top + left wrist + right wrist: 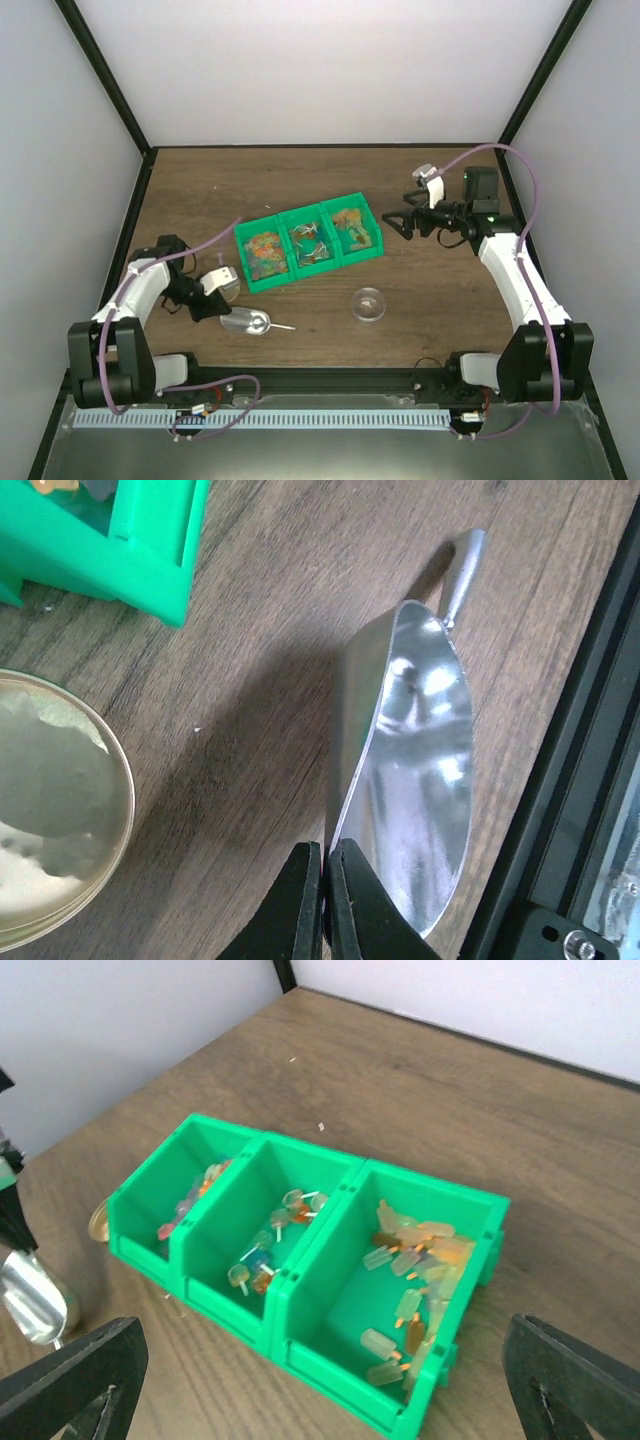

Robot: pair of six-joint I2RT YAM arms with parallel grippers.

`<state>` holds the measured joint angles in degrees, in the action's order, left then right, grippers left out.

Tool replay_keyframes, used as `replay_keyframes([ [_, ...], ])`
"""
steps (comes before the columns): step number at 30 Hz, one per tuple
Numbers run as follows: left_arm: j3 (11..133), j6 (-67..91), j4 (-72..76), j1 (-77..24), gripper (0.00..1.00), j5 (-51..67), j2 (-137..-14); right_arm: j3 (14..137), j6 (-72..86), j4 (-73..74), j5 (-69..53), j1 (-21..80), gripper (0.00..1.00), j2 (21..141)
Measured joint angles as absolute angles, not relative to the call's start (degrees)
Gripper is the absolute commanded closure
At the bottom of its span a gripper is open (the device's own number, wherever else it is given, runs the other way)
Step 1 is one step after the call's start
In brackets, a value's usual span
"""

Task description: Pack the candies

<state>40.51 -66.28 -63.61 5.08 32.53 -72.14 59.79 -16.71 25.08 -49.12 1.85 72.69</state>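
Brown wooden table, and here's what sits on it. Middle of the board, a green bin with three pockets, set at a slant. In front of it to the right, a small clear dish, standing apart. Near the front edge on the left, a metal scoop held tilted in the left gripper, with a round gold-rimmed tin just beside it.

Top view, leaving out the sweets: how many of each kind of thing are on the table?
Green bins: 3
Metal scoop: 1
Clear round dish: 1
Gold-rimmed round dish: 1
Total: 6
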Motion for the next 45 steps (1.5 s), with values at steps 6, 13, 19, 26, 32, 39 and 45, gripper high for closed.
replay_keyframes([
  [6, 47.5, -66.5, -69.0, 5.1, 0.96, 35.4, -71.9, 57.4, -17.1, 28.3, -47.7, 9.9, 0.00, 71.0],
  [13, 54.9, -66.4, -73.6, 4.8, 0.96, 39.7, -72.3, 55.8, -19.7, 29.8, -44.9, 21.3, 0.00, 66.1],
  [19, 60.2, -65.6, -76.3, 4.5, 0.96, 43.2, -76.6, 52.6, -23.1, 23.5, -38.6, 35.2, 0.04, 62.1],
  [26, 64.1, -61.1, -76.5, 4.1, 0.96, 50.5, -80.5, 50.8, -28.2, 17.0, -32.4, 41.4, 0.15, 64.1],
  [32, 64.5, -57.0, -75.7, 1.9, 0.96, 56.9, -80.5, 50.5, -30.5, 11.9, -31.5, 42.4, 0.37, 65.5],
  [39, 64.5, -54.0, -74.3, -0.6, 0.96, 61.1, -80.5, 50.5, -32.6, 9.8, -31.9, 43.5, 0.52, 68.0],
  [45, 64.5, -55.0, -75.4, -1.2, 0.96, 62.7, -80.5, 50.5, -34.5, 9.3, -32.5, 43.5, 0.60, 68.0],
])
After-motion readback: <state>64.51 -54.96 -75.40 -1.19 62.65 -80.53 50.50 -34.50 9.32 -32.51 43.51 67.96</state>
